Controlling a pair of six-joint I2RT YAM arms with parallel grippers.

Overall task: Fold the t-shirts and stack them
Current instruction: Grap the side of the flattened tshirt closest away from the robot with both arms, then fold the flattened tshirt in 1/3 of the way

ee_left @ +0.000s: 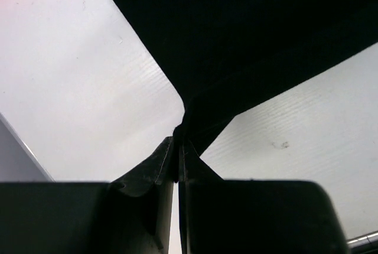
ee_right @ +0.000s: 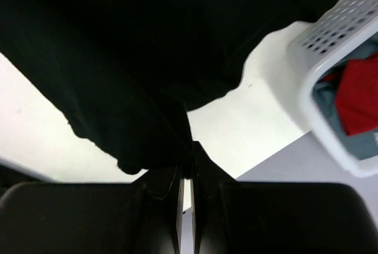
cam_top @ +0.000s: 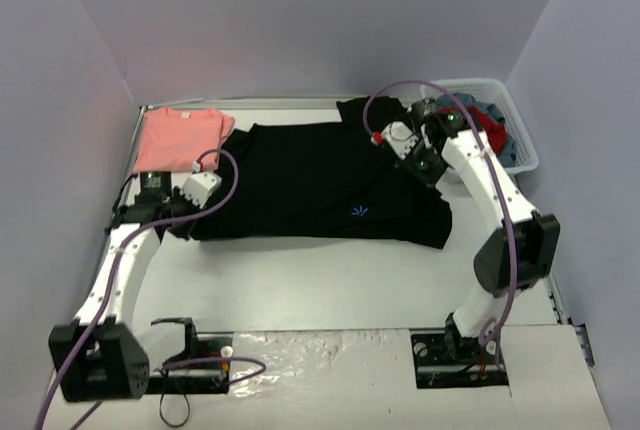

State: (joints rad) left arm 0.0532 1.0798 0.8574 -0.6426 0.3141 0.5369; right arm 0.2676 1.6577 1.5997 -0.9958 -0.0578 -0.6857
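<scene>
1. Left pincer [ee_left: 178, 139], pressed together, pinches the left edge of the large black cloth t-shirt [cam_top: 320, 185], which spreads rightward from it over the white desk [cam_top: 330, 280].
2. Right pincer [ee_right: 190, 150], also shut, pinches the far right corner; the cloth lies to its left.
3. The shirt's long axis runs from pincer to pincer.

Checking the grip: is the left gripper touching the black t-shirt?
Touching: left wrist view shows the left gripper pinching the black t-shirt.
</scene>
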